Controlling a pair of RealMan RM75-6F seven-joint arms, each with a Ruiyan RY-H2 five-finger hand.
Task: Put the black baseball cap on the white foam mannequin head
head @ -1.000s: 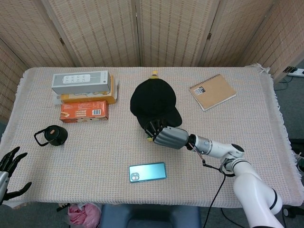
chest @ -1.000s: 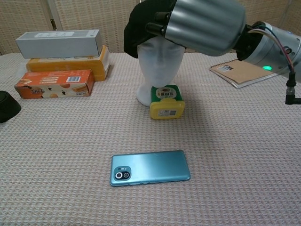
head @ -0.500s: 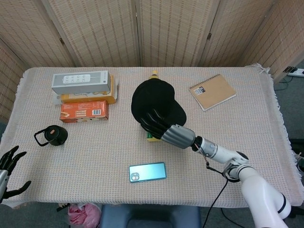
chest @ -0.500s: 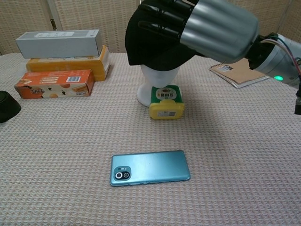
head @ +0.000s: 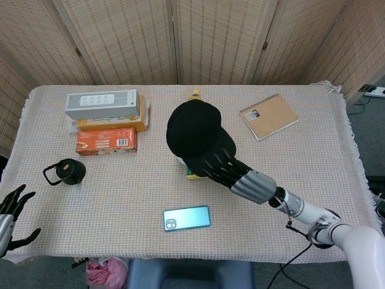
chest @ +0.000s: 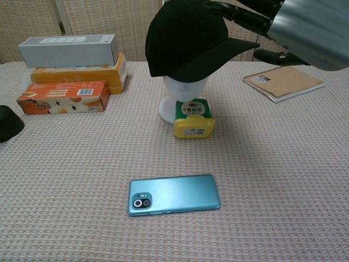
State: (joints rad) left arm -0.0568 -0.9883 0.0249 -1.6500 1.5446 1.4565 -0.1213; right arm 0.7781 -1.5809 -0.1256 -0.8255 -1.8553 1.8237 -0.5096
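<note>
Fingers (head: 218, 166) of our right hand (head: 240, 178) are spread and hold nothing, with their tips at the brim of the black cap (head: 196, 130); in the chest view they sit just above the brim and we cannot tell whether they touch it. Beyond the fingertips, the cap rests on the white foam head (chest: 185, 94), brim low over the face, so we judge the placing done and only the withdrawal left. Half a second ago our right hand lay over the cap's front; now it has pulled back. Our left hand (head: 12, 211) hangs spread and idle at the table's near edge, well apart.
</note>
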